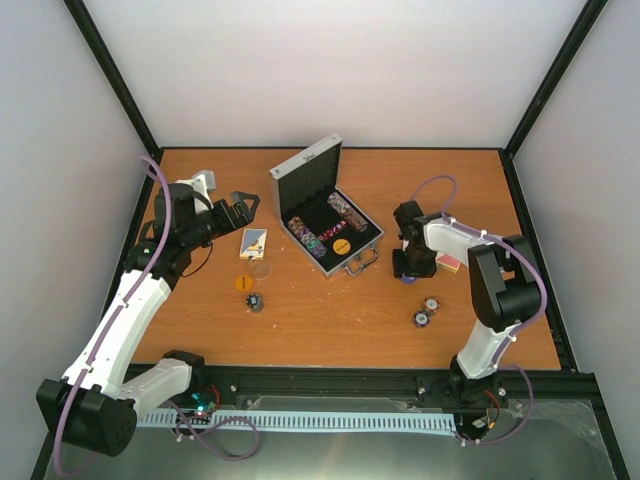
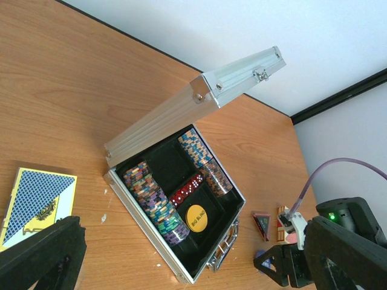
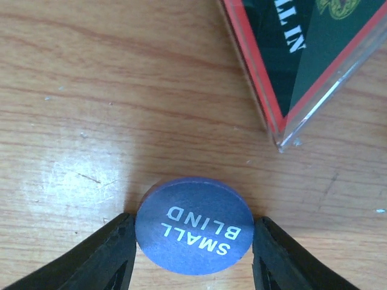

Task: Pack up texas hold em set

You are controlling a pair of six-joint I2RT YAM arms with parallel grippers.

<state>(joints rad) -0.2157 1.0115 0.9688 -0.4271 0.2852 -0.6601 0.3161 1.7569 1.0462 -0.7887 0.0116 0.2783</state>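
The silver case (image 1: 310, 170) stands open mid-table, holding rows of chips (image 2: 154, 202), red dice (image 2: 186, 190) and an orange "BIG BLIND" disc (image 2: 195, 217). My right gripper (image 1: 408, 276) is down at the table right of the case. Its fingers (image 3: 103, 260) press both sides of the purple "SMALL BLIND" disc (image 3: 195, 225), which lies flat. The dark triangular token (image 3: 308, 54) lies just beyond the disc. My left gripper (image 1: 243, 206) is open and empty, left of the case and above the blue card box (image 1: 253, 242).
A red card box (image 1: 450, 262) lies by the right gripper. Two small chip piles (image 1: 426, 311) sit nearer the front right. An orange disc (image 1: 242, 283), a clear disc (image 1: 261, 268) and a few chips (image 1: 257, 300) lie front left of the case.
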